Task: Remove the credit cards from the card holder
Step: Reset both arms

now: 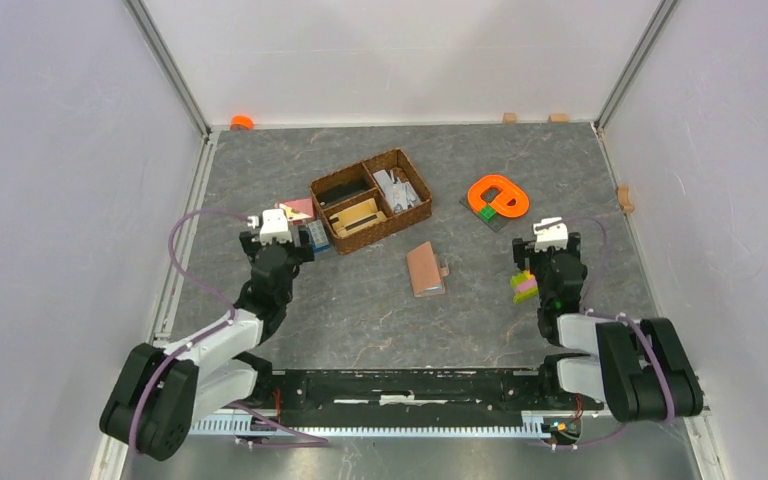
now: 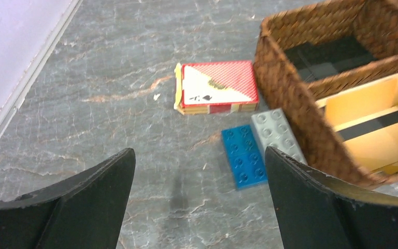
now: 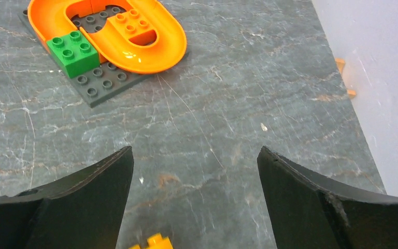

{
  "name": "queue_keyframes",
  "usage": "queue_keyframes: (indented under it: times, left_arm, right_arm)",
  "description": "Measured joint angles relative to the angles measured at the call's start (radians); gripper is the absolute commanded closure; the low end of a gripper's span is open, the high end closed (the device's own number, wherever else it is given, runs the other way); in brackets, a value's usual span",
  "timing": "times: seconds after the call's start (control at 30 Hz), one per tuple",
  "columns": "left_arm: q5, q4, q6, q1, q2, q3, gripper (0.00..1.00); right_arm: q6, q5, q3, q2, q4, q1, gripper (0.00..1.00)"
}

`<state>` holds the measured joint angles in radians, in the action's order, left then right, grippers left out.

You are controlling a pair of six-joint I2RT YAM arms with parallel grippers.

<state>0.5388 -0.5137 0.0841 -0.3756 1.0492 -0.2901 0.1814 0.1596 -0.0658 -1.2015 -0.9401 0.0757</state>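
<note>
Tan leather-look card holder (image 1: 426, 269) lies shut and flat on the table (image 1: 360, 320) at centre frame, between the two arms, touched by neither; no cards showing. Left fingers (image 2: 98, 192) spread wide, empty, above a blue brick (image 2: 243, 155) beside the basket (image 2: 290, 104). Right fingers (image 3: 98, 187) spread too, empty. Probably light, soft, slidey: pin one flap, lift the snap tab on its right edge.

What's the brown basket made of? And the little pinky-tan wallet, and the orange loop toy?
The basket looks like woven wicker: dark brown strands cross in its walls. The card holder seems to be leather or fake leather, smooth matte tan-pink, but it is too small to be sure. The orange track looks like glossy moulded plastic with round studs.
</note>
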Motion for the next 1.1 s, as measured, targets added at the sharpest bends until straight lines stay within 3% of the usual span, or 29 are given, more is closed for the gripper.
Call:
queue_keyframes:
  times: [0.13,0.23,0.57,0.7,0.77,0.9,0.93,1.1]
  left_arm:
    - [-0.013,-0.209,-0.038,0.042,0.124,0.100,0.02]
    - [-0.030,-0.230,-0.052,0.079,0.196,0.097,0.04]
    - [-0.033,-0.331,-0.053,0.122,0.205,0.071,0.04]
    - [-0.045,-0.334,-0.055,0.137,0.226,0.064,0.07]
    - [-0.062,-0.342,-0.056,0.158,0.251,0.056,0.02]
    - [-0.135,-0.560,-0.056,0.219,0.384,0.098,0.05]
    - [-0.158,-0.554,-0.056,0.231,0.415,0.097,0.00]
    - [-0.255,-0.494,-0.058,0.275,0.429,0.046,0.00]
  right_arm:
    - [0.002,0.002,-0.019,-0.105,-0.104,0.001,0.03]
    - [-0.002,0.039,0.056,-0.172,-0.286,0.001,0.05]
    - [-0.045,0.163,0.056,-0.174,-0.493,0.006,0.02]
    - [-0.024,0.094,0.056,-0.174,-0.518,0.006,0.02]
    - [-0.015,0.064,0.056,-0.174,-0.518,0.008,0.02]
    - [-0.008,0.049,0.056,-0.174,-0.477,0.007,0.02]
    - [-0.008,0.049,0.056,-0.174,-0.467,0.008,0.02]
    - [-0.004,0.045,0.056,-0.175,-0.449,0.008,0.02]
